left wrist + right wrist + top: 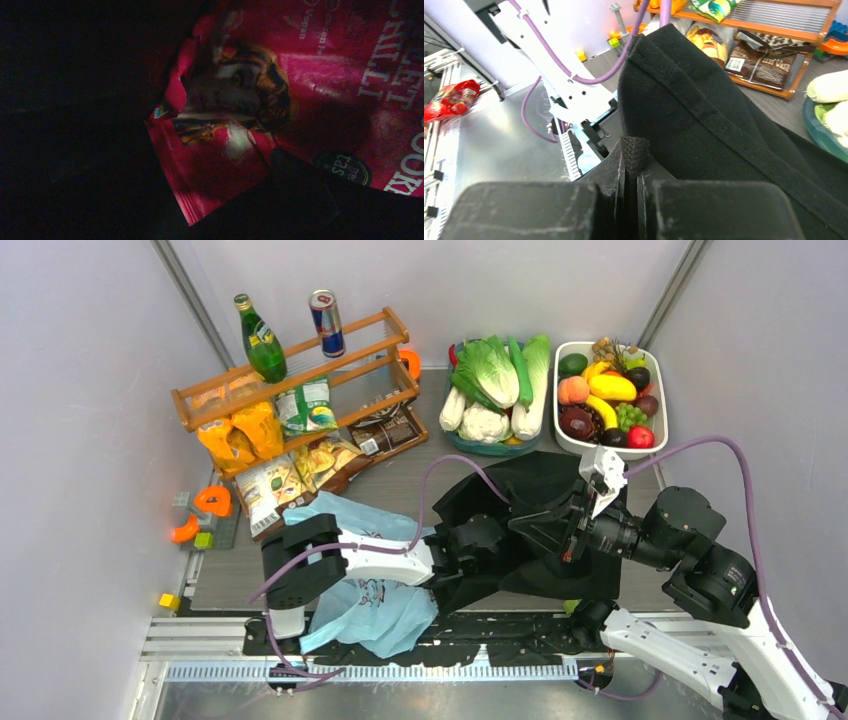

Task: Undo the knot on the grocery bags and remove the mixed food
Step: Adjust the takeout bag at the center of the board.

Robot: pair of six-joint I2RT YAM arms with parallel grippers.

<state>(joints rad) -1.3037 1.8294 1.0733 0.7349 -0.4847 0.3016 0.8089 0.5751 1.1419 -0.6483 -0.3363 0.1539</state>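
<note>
The step in hand looked like emptying the black tote [540, 490] — its mouth stood open, with no knot showing on it. The right gripper [633, 192] was clenched on the tote's strap [634, 147], holding that edge up. The left gripper [480, 540] was buried in the tote's mouth, its jaws spread wide and, so far as the dim wrist view showed, holding nothing. Inside the tote, just ahead of it, lay a crumpled pink-red snack packet [310, 85]. The next move, I judged, called for easing onto the packet's near edge, closing, and lifting clear of the fabric. The left fingertips were lost in the dark, as was anything else in the tote. The light-blue bag [375, 605] lay just beside the tote, under the left arm — whether its handles were tied I could not tell.
</note>
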